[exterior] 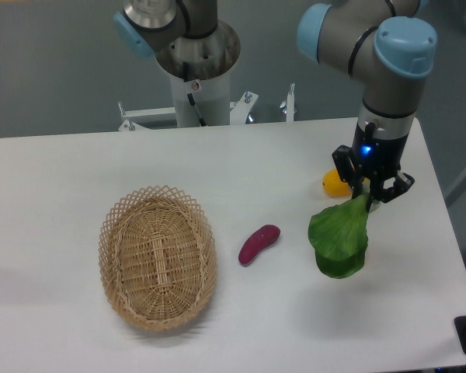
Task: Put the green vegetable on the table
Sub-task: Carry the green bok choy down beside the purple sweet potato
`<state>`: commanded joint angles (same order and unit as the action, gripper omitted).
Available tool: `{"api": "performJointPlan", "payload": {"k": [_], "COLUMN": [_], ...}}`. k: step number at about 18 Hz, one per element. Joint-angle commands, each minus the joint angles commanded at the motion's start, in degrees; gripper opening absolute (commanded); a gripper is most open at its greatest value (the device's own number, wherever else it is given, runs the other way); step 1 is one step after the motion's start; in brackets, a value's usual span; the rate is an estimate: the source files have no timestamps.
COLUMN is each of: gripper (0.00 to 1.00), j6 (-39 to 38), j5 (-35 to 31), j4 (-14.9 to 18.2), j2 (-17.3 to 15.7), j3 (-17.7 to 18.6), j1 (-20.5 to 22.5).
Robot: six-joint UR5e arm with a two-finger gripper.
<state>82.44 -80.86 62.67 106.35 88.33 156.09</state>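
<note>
The green vegetable [339,239] hangs leaf-down from my gripper [366,196], which is shut on its pale stem end. The broad dark green blade dangles at the right side of the white table [217,163], its lower edge at or just above the surface; I cannot tell if it touches. The gripper points straight down, just right of the orange fruit.
A small purple eggplant [259,243] lies left of the leaf. An orange round fruit [334,183] sits behind the gripper, partly hidden. An oval wicker basket [157,256] stands at the left. The table's right edge is close to the leaf.
</note>
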Motion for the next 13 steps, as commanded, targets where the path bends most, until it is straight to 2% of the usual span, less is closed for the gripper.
{"api": "performJointPlan", "payload": {"k": [9, 10, 13], "gripper": [0.28, 0.28, 0.28], "j6": [-1.7, -2.8, -7.5], "j5": [-0.1, -0.1, -0.2], "j4": [-0.5, -1.2, -6.4], "j2": [1.1, 1.2, 2.7], "j3": [0.5, 0.6, 2.1], "j1": [-1.3, -1.7, -3.5]}}
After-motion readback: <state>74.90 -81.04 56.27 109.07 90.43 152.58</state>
